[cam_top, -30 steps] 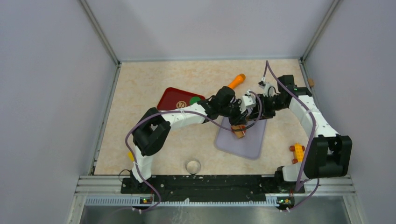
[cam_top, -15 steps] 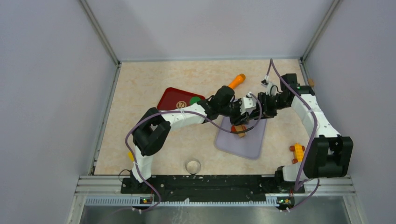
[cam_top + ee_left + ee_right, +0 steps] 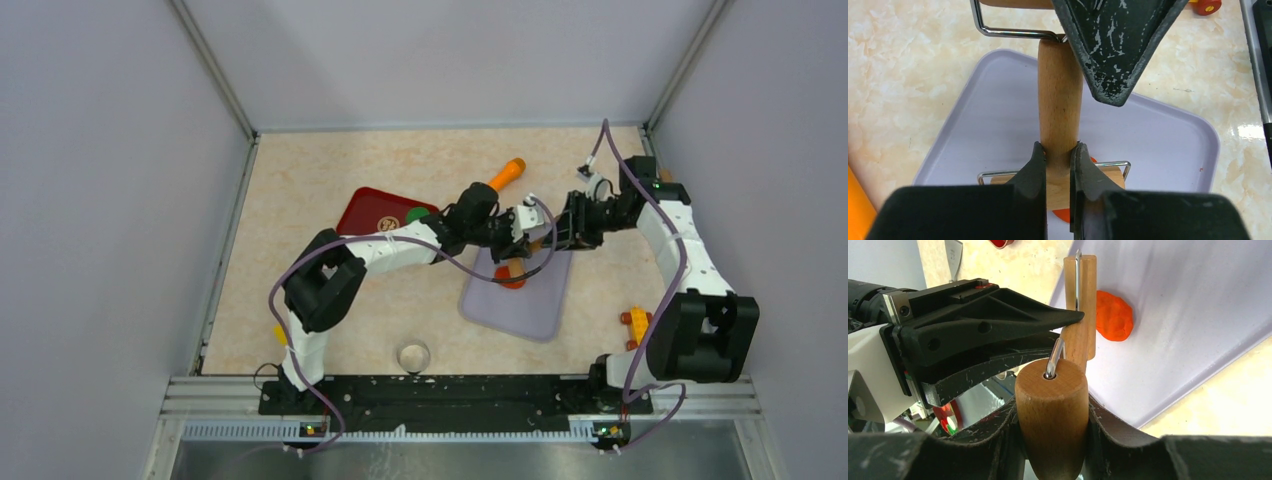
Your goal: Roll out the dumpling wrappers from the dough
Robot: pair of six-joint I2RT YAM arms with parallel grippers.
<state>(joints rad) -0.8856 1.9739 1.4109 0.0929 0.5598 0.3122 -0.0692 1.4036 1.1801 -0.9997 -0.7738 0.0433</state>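
Observation:
An orange-red dough piece [image 3: 1114, 315], a thick rounded dumpling wrapper, lies on the lavender tray [image 3: 535, 312]. A wooden two-ended roller tool spans it. Its small roller [image 3: 1109, 176] is held above the dough [image 3: 1063, 216]. My left gripper [image 3: 1058, 150] is shut on the tool's wooden handle [image 3: 1059, 100]. My right gripper [image 3: 1053, 405] is shut on the large roller end [image 3: 1050, 412]. In the top view the two grippers meet over the tray's far edge, the left gripper [image 3: 512, 232] beside the right gripper [image 3: 562, 230], with the dough [image 3: 511, 277] just below them.
A dark red tray [image 3: 372, 212] with a green disc [image 3: 416, 215] sits to the left. An orange rod [image 3: 507, 173] lies behind. A small glass [image 3: 413, 355] stands near the front edge. A yellow-orange toy [image 3: 635, 325] is by the right arm's base.
My left gripper shut on the handle. The right arm rose a little and shifted slightly to the right, and the small roller shifted so that the orange dough shows.

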